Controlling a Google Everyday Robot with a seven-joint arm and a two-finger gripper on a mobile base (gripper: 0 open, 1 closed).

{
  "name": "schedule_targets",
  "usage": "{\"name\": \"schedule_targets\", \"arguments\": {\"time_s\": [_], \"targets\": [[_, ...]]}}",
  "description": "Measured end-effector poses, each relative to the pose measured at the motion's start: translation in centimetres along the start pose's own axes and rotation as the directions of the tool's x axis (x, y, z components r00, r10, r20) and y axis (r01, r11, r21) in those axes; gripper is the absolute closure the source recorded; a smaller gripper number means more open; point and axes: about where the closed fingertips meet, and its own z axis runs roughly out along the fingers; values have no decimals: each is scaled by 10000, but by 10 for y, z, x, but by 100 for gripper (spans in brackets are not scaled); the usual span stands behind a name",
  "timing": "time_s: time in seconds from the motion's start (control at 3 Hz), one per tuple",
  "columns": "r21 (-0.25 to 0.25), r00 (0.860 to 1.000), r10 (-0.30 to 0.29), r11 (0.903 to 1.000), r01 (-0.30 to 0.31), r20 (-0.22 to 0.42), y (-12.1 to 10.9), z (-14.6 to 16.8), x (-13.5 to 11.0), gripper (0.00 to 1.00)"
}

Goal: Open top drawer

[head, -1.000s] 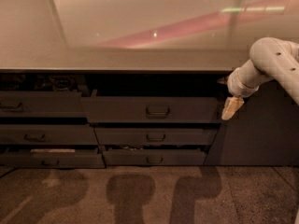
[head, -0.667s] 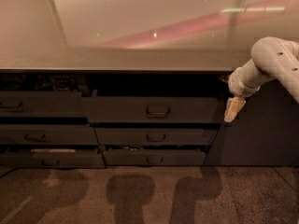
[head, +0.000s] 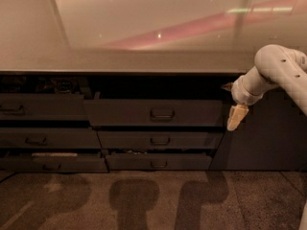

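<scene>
One arm (head: pixel 277 71) bends in from the right, its gripper (head: pixel 237 118) pointing down just beside the right end of the top drawer (head: pixel 153 113). It is open.

Dim, warm light. Glare on the countertop (head: pixel 144 61); 3 soft shadows on the floor (head: pixel 268 200). Gripper (head: pixel 236 118), right of the top drawer (head: pixel 124 113), lit pale.

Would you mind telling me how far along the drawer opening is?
The top drawer already looks partly pulled out, with a dark gap above its front. The gripper hangs at the front's right end, off the loop handle. Left, at most: pulling it out farther, if needed.
</scene>
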Motion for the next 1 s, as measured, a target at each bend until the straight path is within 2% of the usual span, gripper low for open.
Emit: {"name": "schedule_targets", "arguments": {"time_s": [0.33, 0.67, 1.0], "targets": [[-392, 9996, 201, 9990, -194, 182, 10, 16, 4, 0], [-398, 9996, 201, 9990, -194, 184, 10, 16, 4, 0], [-398, 9996, 201, 9990, -194, 184, 10, 16, 4, 18]]}}
